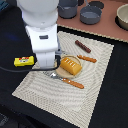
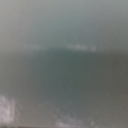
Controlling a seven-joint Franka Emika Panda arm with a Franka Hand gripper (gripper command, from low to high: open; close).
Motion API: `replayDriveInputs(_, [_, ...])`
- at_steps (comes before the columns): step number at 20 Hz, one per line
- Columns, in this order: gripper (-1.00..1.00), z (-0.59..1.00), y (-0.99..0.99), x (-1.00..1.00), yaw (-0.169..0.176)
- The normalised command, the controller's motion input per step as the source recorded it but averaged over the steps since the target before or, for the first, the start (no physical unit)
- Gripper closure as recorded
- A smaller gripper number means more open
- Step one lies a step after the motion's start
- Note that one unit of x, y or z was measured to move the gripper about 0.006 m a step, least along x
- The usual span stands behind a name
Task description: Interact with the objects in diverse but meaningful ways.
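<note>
Arm low over the mat (image 1: 95,85), claw hidden behind the white wrist housing, so open or closed cannot be told; wrist view only a grey blur, nothing readable. Loaf (image 1: 71,65) on a small board on the mat, just to the exterior view's right of the arm's lower end, long axis running from upper left to lower right. Likely the nearest thing to reach. Sausage (image 1: 83,46) further up the mat, well apart. Two orange cutlery handles nearby: one (image 1: 87,59) just beyond the loaf, one (image 1: 73,83) in front. Yellow block (image 1: 23,61) off the mat on the dark worktop, on the arm's other side. Grey pots (image 1: 90,14) at the back, clear of the path.
</note>
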Motion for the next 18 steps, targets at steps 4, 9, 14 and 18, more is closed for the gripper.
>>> replayDriveInputs(4, [1.00, -0.09, 0.78, -0.67, 0.041])
replayDriveInputs(9, [1.00, -0.40, 0.67, -0.76, 0.044])
replayDriveInputs(14, [1.00, -0.65, 0.40, -0.85, 0.059])
replayDriveInputs(18, [1.00, -0.50, 0.14, -0.81, 0.053])
